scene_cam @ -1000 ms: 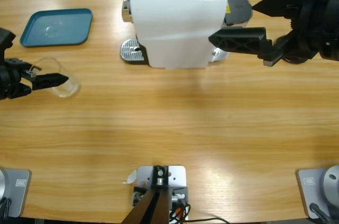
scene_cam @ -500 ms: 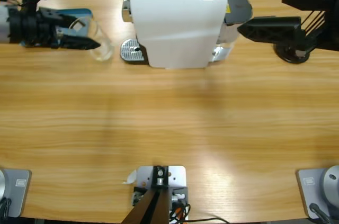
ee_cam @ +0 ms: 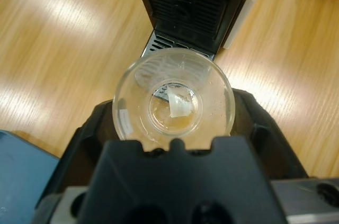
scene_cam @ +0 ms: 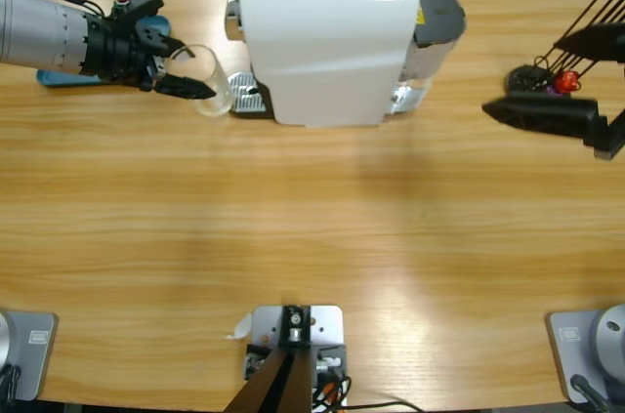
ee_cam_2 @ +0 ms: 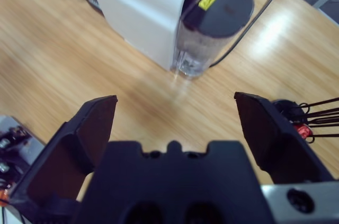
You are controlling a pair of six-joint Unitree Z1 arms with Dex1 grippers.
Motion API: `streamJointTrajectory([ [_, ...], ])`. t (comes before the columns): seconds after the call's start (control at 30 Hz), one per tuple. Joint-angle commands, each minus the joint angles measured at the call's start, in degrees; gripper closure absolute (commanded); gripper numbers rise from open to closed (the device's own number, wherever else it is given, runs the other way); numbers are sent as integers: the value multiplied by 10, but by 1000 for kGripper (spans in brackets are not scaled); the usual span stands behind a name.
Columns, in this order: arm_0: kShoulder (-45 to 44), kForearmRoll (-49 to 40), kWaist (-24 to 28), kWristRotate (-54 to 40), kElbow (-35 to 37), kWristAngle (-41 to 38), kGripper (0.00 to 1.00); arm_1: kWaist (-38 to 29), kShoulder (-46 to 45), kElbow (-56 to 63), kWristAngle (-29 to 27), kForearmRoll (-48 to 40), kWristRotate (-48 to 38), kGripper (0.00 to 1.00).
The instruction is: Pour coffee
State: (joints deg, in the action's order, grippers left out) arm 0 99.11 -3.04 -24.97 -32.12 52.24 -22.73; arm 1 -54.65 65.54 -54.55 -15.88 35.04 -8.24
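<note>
Left gripper [ee_cam: 172, 144]: black jaws clamped on clear round glass cup [ee_cam: 174, 97], upright, no coffee at its bottom. Cup sits just before perforated metal drip grille [ee_cam: 159, 44] of white boxy coffee machine [scene_cam: 327, 42]. Advice: advance level, centre under spout. Right gripper [ee_cam_2: 175, 123]: jaws spread, empty, well apart.

Table [scene_cam: 312, 237] of varnished wood, smooth, with soft sheen; coffee machine [scene_cam: 327, 42] in glossy white plastic, its drip grille [ee_cam: 175, 54] perforated bright metal; cup [ee_cam: 174, 102] of clear glass; tray [scene_cam: 59, 76] matt blue plastic; left arm [scene_cam: 49, 30] ribbed brushed silver metal.
</note>
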Motion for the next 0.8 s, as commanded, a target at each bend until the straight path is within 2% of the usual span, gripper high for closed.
streamJointTrajectory([
  [0.03, 53, 1, -8, -7, 28, -6, 1000, 9, -16, 39, 8, 4, 9, 0],
  [0.2, 78, 2, -16, -7, 61, -9, 1000, 12, -15, 45, 5, 1, 10, 0],
  [0.8, 109, 6, -34, -4, 77, -19, 1000, 26, -11, 52, 9, -15, 12, 0],
])
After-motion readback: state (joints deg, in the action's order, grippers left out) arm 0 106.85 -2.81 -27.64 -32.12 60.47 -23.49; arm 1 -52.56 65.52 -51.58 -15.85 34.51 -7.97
